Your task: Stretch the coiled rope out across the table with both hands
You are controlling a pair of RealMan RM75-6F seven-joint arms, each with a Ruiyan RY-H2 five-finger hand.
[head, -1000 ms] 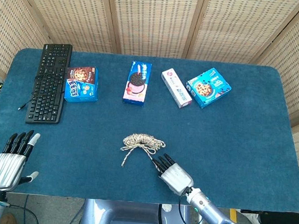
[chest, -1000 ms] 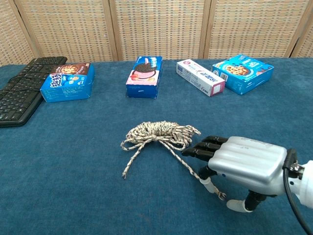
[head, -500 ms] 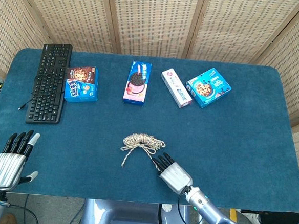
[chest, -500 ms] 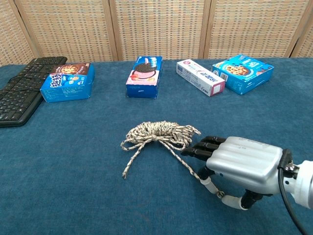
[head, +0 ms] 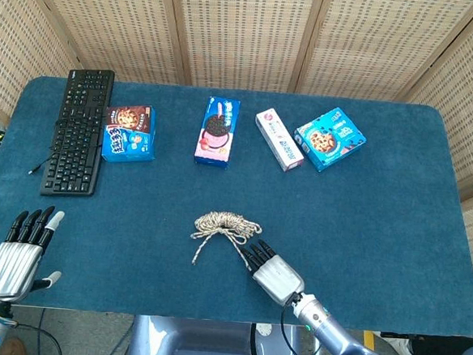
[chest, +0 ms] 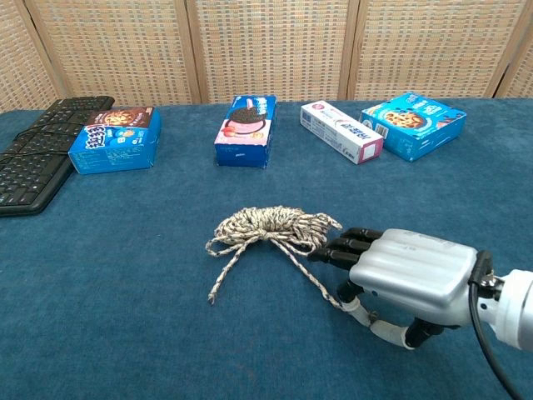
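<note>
The coiled speckled rope (head: 227,223) (chest: 275,225) lies on the blue table, near the middle of the front half. One loose tail runs down-left; the other runs right, under my right hand (head: 274,276) (chest: 400,275). That hand lies flat over this tail, its dark fingertips (chest: 337,250) at the coil's right edge and its thumb meeting the bent index fingertip, pinching the tail's end. My left hand (head: 18,256) hovers at the front-left corner with fingers straight and apart, holding nothing, far from the rope.
Along the back stand a black keyboard (head: 79,130) (chest: 33,162), a blue cookie box (head: 129,134) (chest: 115,139), an Oreo box (head: 217,131) (chest: 246,131), a white slim box (head: 278,139) (chest: 341,132) and a blue chocolate-chip cookie box (head: 329,138) (chest: 413,125). Wicker screens close off the back.
My right hand has edged slightly toward the coil and its thumb has closed against the index fingertip, pinching the rope tail's end. Rope and left hand have not moved.
</note>
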